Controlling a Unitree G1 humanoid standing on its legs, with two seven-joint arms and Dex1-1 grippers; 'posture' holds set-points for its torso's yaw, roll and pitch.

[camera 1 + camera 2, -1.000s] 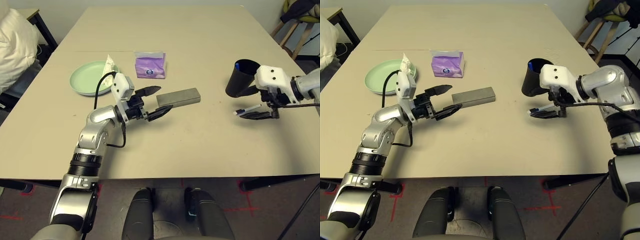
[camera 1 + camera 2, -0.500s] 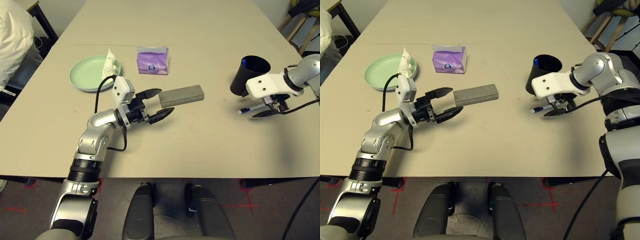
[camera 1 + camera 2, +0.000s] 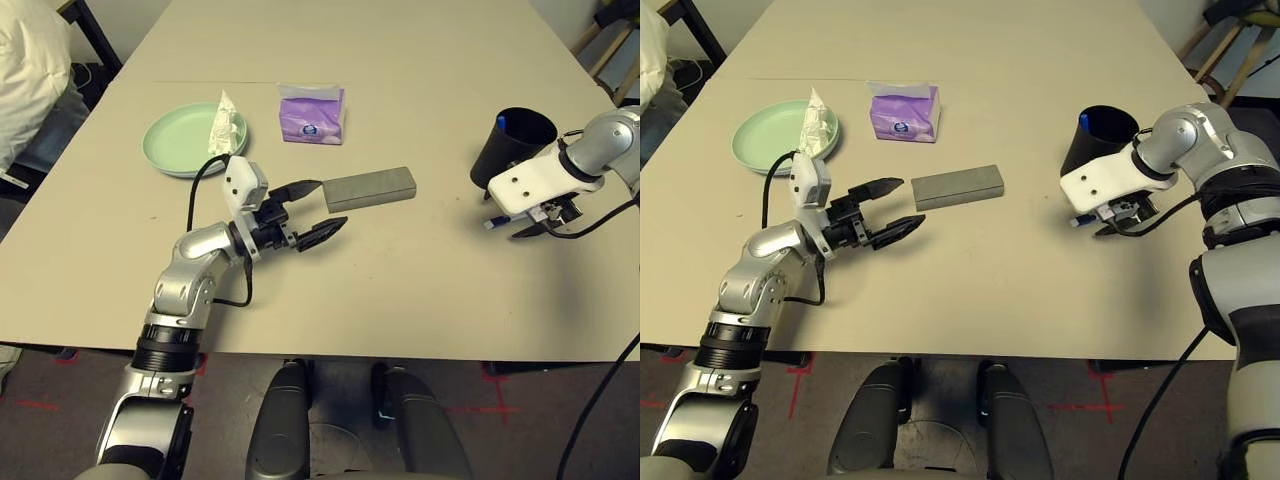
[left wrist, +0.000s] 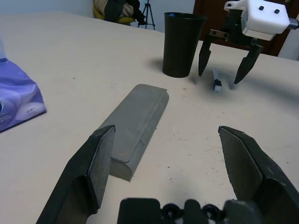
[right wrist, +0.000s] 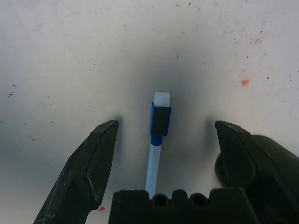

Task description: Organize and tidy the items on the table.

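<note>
I saw right gripper (image 5: pixel 161 128) tipped down since earlier frame, jaws wide, straddling white pen (image 5: pixel 157 140) on table (image 3: pixel 400 290) beside black cup (image 3: pixel 512 146); nothing held. Left gripper (image 3: pixel 310 212) wide open, empty, near grey case (image 3: pixel 369 188).

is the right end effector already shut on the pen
No, the right end effector stands open over the white pen, which lies on the table between its two fingers with a gap on each side.

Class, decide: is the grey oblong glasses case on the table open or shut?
Shut. The grey oblong glasses case lies flat on the beige table, its lid down along the seam, with no gap showing.
</note>
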